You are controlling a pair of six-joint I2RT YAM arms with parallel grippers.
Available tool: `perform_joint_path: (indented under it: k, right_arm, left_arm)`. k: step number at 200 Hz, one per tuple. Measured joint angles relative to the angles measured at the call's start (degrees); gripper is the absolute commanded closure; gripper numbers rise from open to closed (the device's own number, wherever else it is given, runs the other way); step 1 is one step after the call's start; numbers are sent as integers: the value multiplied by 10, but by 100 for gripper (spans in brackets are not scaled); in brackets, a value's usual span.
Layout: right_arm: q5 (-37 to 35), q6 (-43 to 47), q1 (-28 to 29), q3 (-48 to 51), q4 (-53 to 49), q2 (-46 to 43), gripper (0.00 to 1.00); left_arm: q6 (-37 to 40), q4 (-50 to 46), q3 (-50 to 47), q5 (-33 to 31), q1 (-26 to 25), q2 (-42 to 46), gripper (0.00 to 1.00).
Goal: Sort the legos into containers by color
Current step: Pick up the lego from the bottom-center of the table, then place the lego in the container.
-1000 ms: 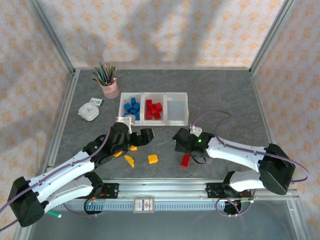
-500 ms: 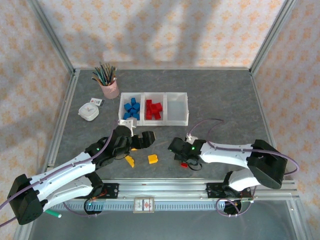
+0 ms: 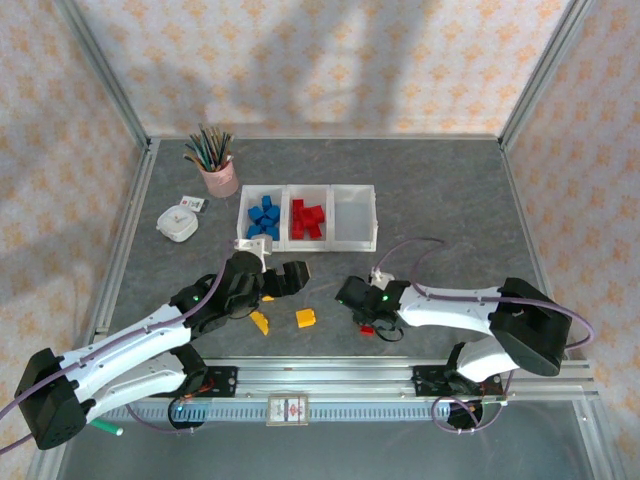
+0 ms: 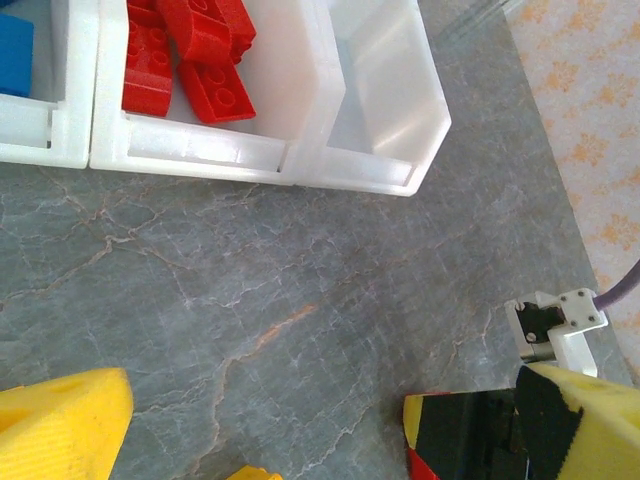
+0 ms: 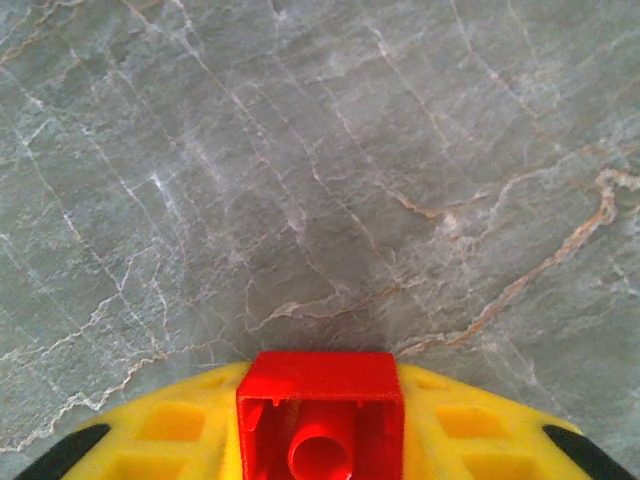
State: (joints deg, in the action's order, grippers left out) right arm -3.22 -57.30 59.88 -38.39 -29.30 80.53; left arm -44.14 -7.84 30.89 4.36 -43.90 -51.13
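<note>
Red lego [image 5: 320,400] clenched in right hand [image 3: 368,322], prob. near tips only; could slip out w/ quick lift off surface [image 5: 300,150].

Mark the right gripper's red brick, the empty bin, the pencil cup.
Small red plastic lego brick [image 5: 320,412]: right wrist view, its hollow face.
Empty white translucent plastic bin [image 3: 354,216]: top external view, bare floor.
Pink cup of pencils [image 3: 221,181]: top external view, side wall.

Bare table [image 3: 450,190] right of containers [image 3: 355,243], pencil cup [image 3: 218,178] crowding far left, yellow legos [image 3: 306,318] loose near front edge
</note>
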Motion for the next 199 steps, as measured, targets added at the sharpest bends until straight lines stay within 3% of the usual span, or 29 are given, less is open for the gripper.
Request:
perform_joint_path:
  k: [54, 86, 144, 199]
  right_arm:
    - [-33, 57, 0, -89, -19, 0, 69]
    - [-44, 127, -19, -193, -10, 31, 69]
    - [-51, 269, -76, -410, 45, 194, 69]
    - [-52, 351, -134, -563, 66, 362, 69]
  left_arm:
    - [-6, -9, 2, -23, 5, 26, 1]
    - [-4, -31, 21, -30, 49, 37, 1]
    - [20, -79, 64, -40, 132, 44, 1]
    - [22, -83, 66, -47, 174, 27, 1]
